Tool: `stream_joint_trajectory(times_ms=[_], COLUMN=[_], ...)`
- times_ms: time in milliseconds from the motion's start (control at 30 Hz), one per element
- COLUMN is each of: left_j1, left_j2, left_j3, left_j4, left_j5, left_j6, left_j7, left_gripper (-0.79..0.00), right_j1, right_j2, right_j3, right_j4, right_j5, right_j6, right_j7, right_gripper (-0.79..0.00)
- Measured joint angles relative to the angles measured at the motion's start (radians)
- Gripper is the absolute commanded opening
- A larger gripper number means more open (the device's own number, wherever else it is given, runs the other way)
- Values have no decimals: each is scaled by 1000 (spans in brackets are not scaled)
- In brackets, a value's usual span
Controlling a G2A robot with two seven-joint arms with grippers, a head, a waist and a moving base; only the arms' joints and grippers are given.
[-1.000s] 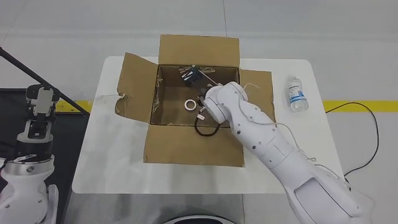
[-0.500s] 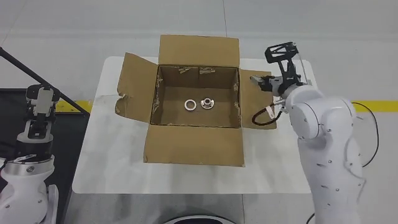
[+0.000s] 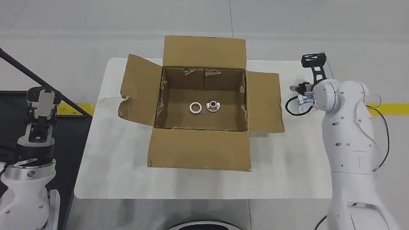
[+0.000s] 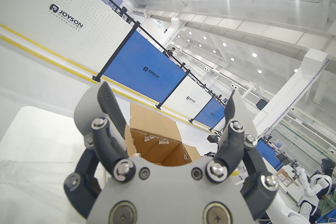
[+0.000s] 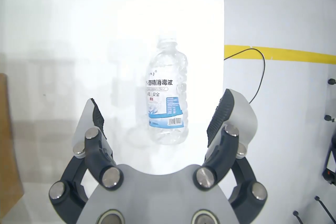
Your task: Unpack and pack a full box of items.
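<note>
An open cardboard box (image 3: 167, 147) stands mid-table with two small metal rings (image 3: 194, 107) (image 3: 213, 107) on its floor. A clear plastic bottle (image 5: 168, 104) with a blue-and-white label lies on its side on the white table to the right of the box. My right gripper (image 5: 160, 104) hangs over it, open, with a finger on each side and nothing held. My right arm (image 3: 332, 99) covers most of the bottle from above. Far to the left, off the table, my left gripper (image 4: 169, 93) is open and empty, tilted up, and the box (image 4: 155, 135) lies beyond it.
The box's four flaps (image 3: 263, 102) are spread outward. The white table (image 3: 128, 166) has bare room in front of the box and along its left and right sides. A thin black cable (image 5: 260, 72) runs over the floor past the table's right edge.
My right arm has come out of the box and swung right, ending above the bottle. The left arm has not moved.
</note>
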Motion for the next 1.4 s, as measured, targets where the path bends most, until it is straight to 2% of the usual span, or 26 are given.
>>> stream_joint_trajectory(times_ms=[133, 333, 367, 433, 467, 500, 567, 633, 733, 800, 967, 1067, 1167, 1267, 1400], left_j1=[0, 0, 0, 0, 0, 0, 0, 0, 0, 0, 0, 0, 0, 0, 0], left_j2=[0, 0, 0, 0, 0, 0, 0, 0, 0, 0, 0, 0, 0, 0, 0], left_j3=[0, 0, 0, 0, 0, 0, 0, 0, 0, 0, 0, 0, 0, 0, 0], left_j4=[0, 0, 0, 0, 0, 0, 0, 0, 0, 0, 0, 0, 0, 0, 0], left_j5=[0, 0, 0, 0, 0, 0, 0, 0, 0, 0, 0, 0, 0, 0, 0], left_j6=[0, 0, 0, 0, 0, 0, 0, 0, 0, 0, 0, 0, 0, 0, 0], left_j7=[0, 0, 0, 0, 0, 0, 0, 0, 0, 0, 0, 0, 0, 0, 0], left_gripper=[0, 0, 0, 0, 0, 0, 0, 0, 0, 0, 0, 0, 0, 0, 0], right_j1=[67, 124, 130, 142, 146, 152, 161, 168, 183, 194, 203, 194, 157, 69, -125], right_j2=[-2, -1, -1, -1, -1, -2, -3, -3, -4, -4, 1, 8, 19, 32, 41], right_j3=[-17, -29, -31, -37, -41, -45, -53, -59, -67, -70, -61, -42, 0, 55, 117], right_j4=[152, 289, 302, 330, 341, 354, 374, 390, 418, 436, 435, 391, 283, 77, -343], right_j5=[1, 13, 14, 15, 16, 16, 17, 16, 22, 25, 49, 71, 136, 214, 343], right_j6=[-15, -45, -48, -55, -58, -61, -65, -66, -67, -70, -81, -85, -128, -175, -184], right_j7=[-8, -34, -35, -36, -35, -34, -33, -33, -35, -41, -62, -75, -86, -80, -55], right_gripper=[0, 0, -43, -200, -280, -394, -465, -477, -637, -785, -785, -785, -785, -785, -785])
